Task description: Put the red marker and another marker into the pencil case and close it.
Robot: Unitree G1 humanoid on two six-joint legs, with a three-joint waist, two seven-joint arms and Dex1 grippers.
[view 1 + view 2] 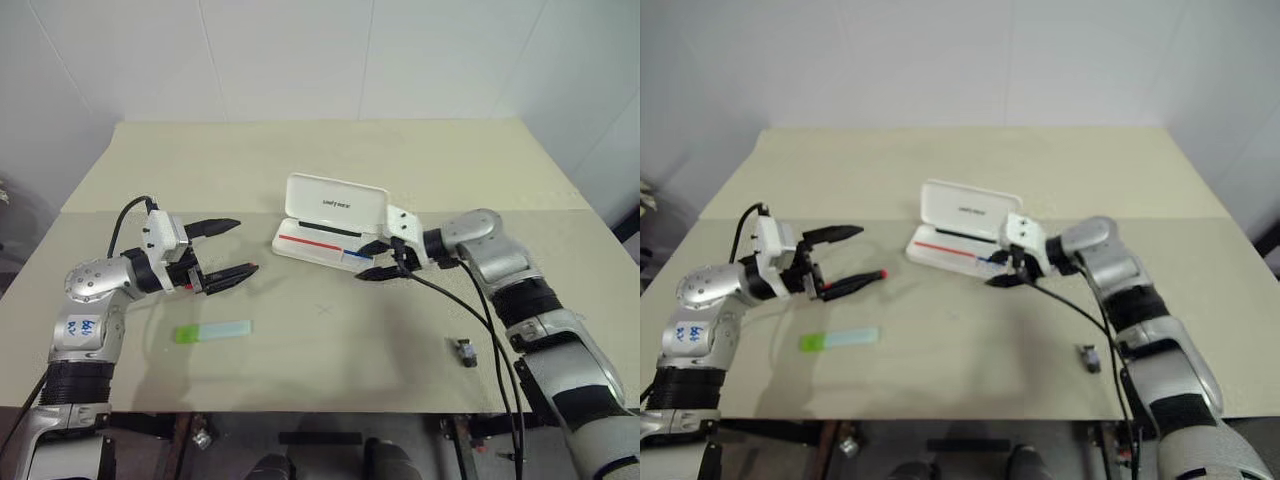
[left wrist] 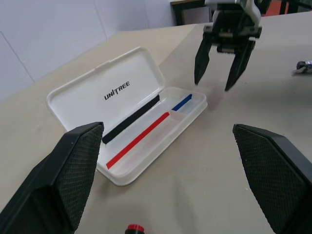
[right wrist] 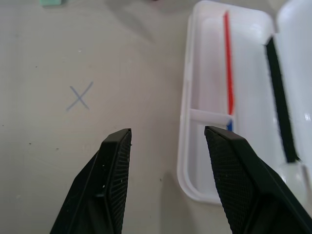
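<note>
The pencil case point(image 1: 330, 222) lies open at mid-table, its white lid raised toward the far side and a red and blue stripe in the tray. My right gripper point(image 1: 368, 262) hovers open at the tray's near right corner, nothing between its fingers point(image 3: 114, 161). My left gripper point(image 1: 228, 248) stands wide open to the case's left, pointing at it. The red marker point(image 1: 883, 272) lies on the table under that gripper's nearer finger, its red cap point(image 2: 133, 228) showing between the fingers. The other marker, a green-capped highlighter point(image 1: 213, 331), lies flat nearer the front edge.
A small dark stubby object point(image 1: 466, 352) sits near the front right of the beige table point(image 1: 330, 160). A faint X mark point(image 1: 323, 309) is drawn in front of the case. White walls stand behind the table.
</note>
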